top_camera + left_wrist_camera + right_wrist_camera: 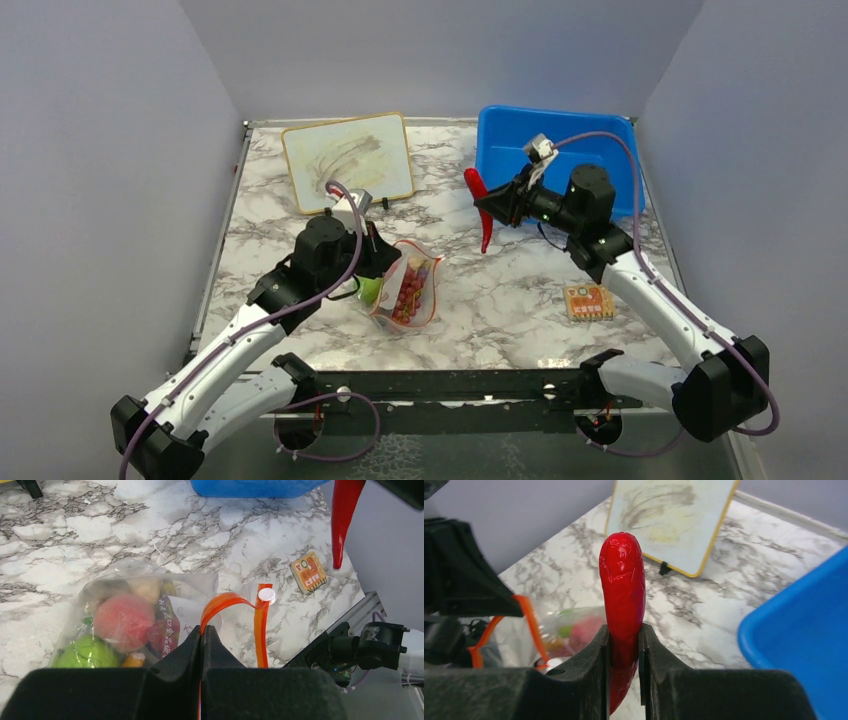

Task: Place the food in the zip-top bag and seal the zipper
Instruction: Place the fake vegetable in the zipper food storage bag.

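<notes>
Pinches the zipper (226, 601) tight in the left gripper (205, 630) at seven o'clock on the table (500, 300), lime (85, 653) and peach (124, 620) inside the bag (412, 292), and clamps the chili (483, 215) in the right gripper (624, 630) at one o'clock, aloft beside the bin (590, 135), card (587, 301) at four o'clock.

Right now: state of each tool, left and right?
Left tool: closed, pinching the zipper.
Right tool: closed, holding the red chili.
</notes>
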